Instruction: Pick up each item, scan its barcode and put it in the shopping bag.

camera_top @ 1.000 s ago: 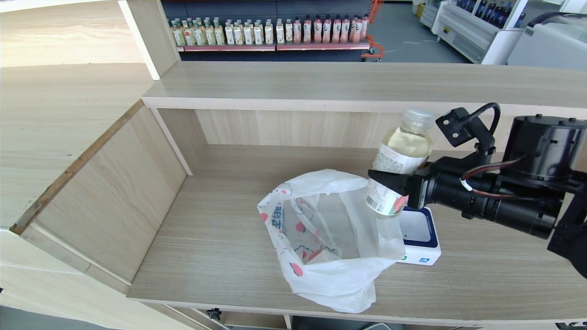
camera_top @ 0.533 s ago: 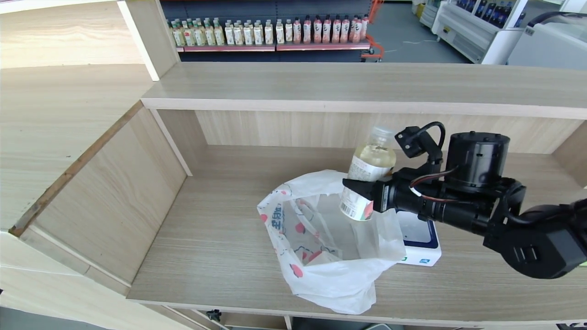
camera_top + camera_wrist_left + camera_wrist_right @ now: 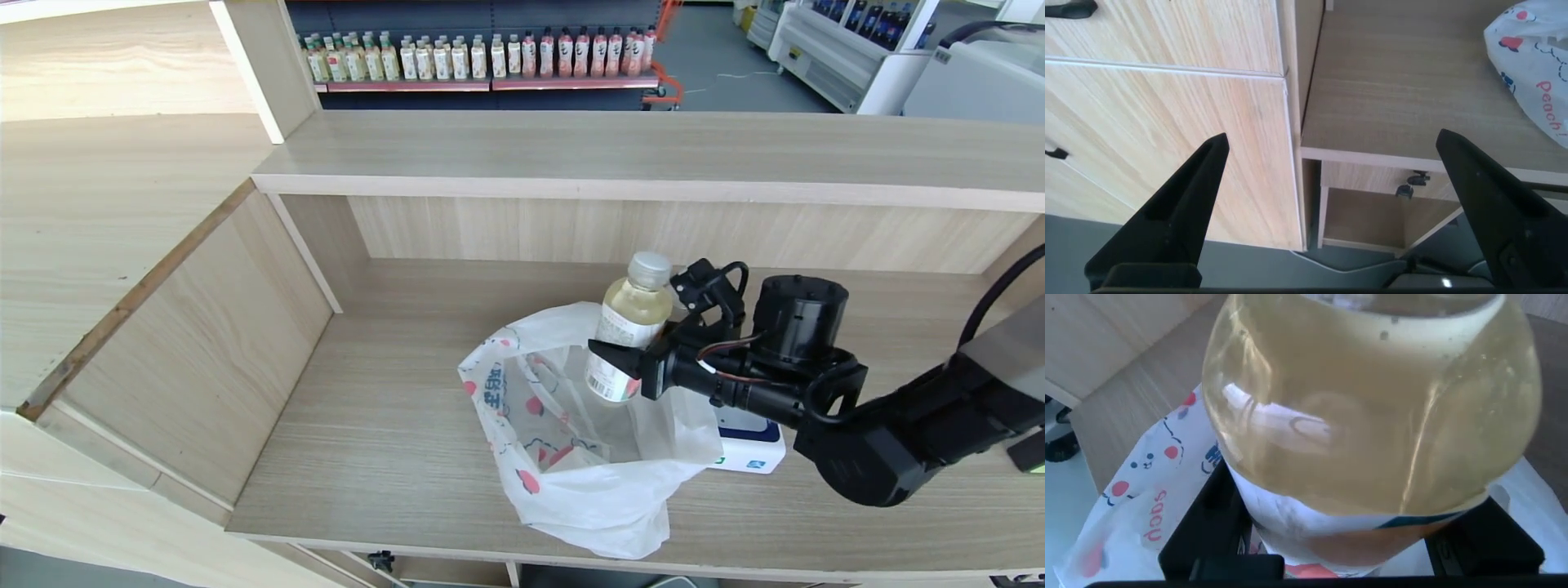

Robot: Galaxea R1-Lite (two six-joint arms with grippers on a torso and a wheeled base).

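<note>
Head view: right fingers [image 3: 614, 358] clamp bottle [image 3: 630, 325] above open bag [image 3: 571, 502]; left fingers [image 3: 1196, 192] apart, apparently near counter [image 3: 1413, 90] edge.

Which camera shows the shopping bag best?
Head view: the whole shopping bag, mouth open, sits below the bottle in the right pincer. Left wrist catches one corner; right wrist, a printed edge beside the bottle.

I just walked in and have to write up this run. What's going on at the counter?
The right gripper is shut on a bottle of pale yellow drink, holding it roughly upright over the open mouth of the white shopping bag on the wooden counter. A small white scanner sits just beside the bag, on the robot's right. The left gripper is open and empty, out in front of the counter.
</note>
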